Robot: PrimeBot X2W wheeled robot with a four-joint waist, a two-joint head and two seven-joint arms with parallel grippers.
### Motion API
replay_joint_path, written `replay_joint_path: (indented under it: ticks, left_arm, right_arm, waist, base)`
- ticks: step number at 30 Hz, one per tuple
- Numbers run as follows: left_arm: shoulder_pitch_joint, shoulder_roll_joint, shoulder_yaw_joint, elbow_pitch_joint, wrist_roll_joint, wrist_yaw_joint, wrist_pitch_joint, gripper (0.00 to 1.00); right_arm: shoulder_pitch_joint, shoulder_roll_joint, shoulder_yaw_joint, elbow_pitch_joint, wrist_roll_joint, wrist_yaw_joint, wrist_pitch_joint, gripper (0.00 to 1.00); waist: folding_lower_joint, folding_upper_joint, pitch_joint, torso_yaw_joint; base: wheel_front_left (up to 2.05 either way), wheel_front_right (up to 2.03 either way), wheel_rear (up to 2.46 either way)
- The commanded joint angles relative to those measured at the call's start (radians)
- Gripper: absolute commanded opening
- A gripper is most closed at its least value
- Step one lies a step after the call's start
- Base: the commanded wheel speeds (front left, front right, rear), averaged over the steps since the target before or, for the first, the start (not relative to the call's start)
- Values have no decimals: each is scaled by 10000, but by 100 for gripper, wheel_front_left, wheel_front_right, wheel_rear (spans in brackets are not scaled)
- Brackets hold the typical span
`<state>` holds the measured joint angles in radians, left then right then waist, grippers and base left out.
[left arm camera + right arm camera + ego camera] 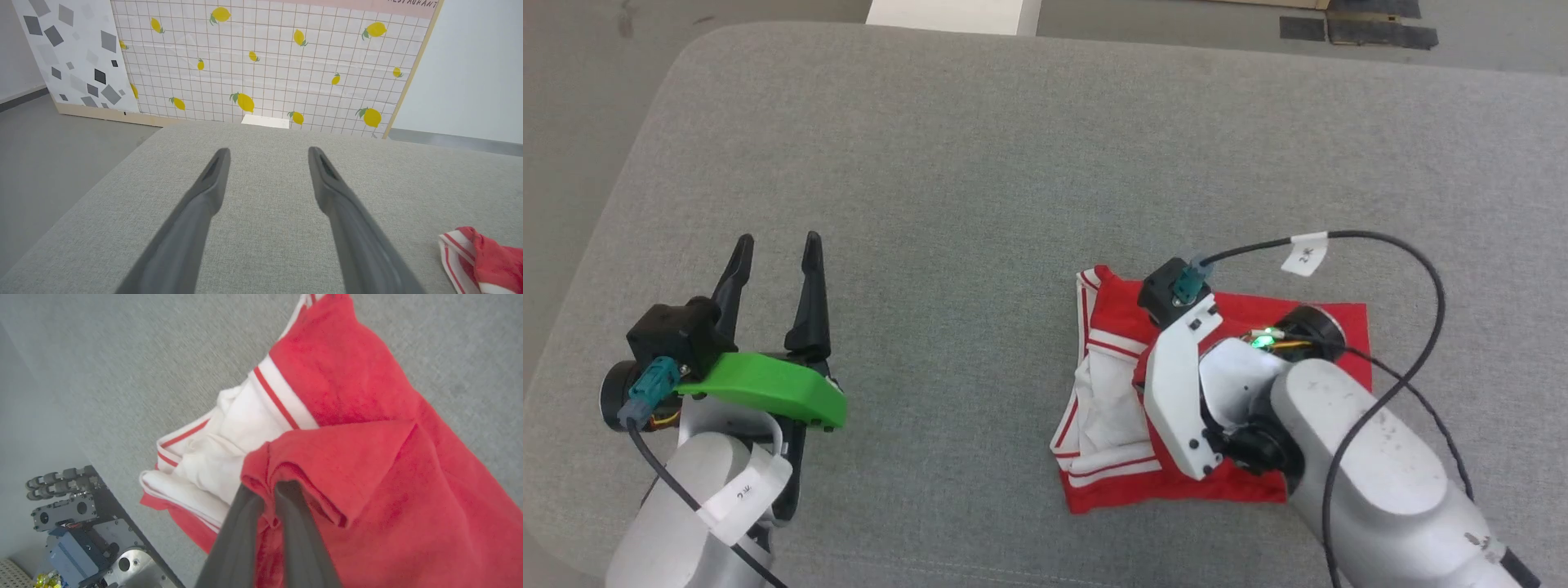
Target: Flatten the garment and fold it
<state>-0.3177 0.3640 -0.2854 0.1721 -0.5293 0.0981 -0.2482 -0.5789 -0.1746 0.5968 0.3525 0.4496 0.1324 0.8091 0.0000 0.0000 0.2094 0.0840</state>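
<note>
Our right gripper (268, 488) is nearly shut, its two dark fingers pinching a red fold of the shirt (367, 375) right at the fingertips. The rest of the shirt lies directly beneath and around this gripper as a compact, partly folded bundle on the grey cushion (972, 163). A bunched white sleeve with striped trim sits just beyond the fingertips and off to one side.

Our left gripper (778, 239) is spread wide and holds nothing. It hovers over bare cushion, with the shirt well off to its right.

We judge the step in hand to be laying this pinched red layer over the bundle. To do it well, we should keep the pinch firm and carry the fold low, so the layers underneath are not dragged along. We should line its edge up with the red edge below before letting go, and open only once the cloth rests flat.

The loose sleeve looks likely to poke out. We could bring the left gripper across to hold the bundle's far side or tuck the sleeve in.
</note>
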Motion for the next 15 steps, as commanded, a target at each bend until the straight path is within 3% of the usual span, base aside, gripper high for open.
replay_joint_path:
  ticks: [1, 4, 5, 6, 7, 12, 15]
  left_arm:
    - [17, -51, -9, 29, -27, -6, -44, 100]
    - [0, -70, -5, 51, -27, -12, -55, 100]
    - [-2, -77, 0, 61, -26, -8, -61, 100]
    - [6, -77, 7, 70, -27, -5, -64, 100]
    - [22, -75, 16, 81, -32, -1, -67, 100]
    - [125, -45, 42, 181, -68, -8, -78, 100]
    - [276, 23, 90, 225, -119, 6, -80, 100]
  right_arm:
    - [-160, 113, 66, 370, -152, -17, -227, 0]
    - [-201, 332, 95, 991, -159, -17, -535, 0]
    - [-262, 408, 144, 1167, -152, -17, -740, 31]
    - [-278, 482, 154, 1270, -51, -17, -840, 78]
    - [-316, 561, 195, 1350, 90, -17, -916, 100]
    - [-652, 741, 558, 1158, 741, -17, -1227, 100]
    - [-943, 810, 850, 230, 1757, -17, -1543, 100]
  waist:
    - [0, 0, 69, 8]
    - [0, 0, 109, -6]
    - [0, 0, 111, -28]
    - [0, 0, 95, -55]
    - [0, 0, 69, -94]
    - [0, 0, -196, -285]
    - [0, 0, -613, -523]
  base:
    - [0, 0, 0]
    - [0, 0, 0]
    - [0, 0, 0]
    - [0, 0, 0]
    - [0, 0, 0]
    - [0, 0, 0]
    - [0, 0, 0]
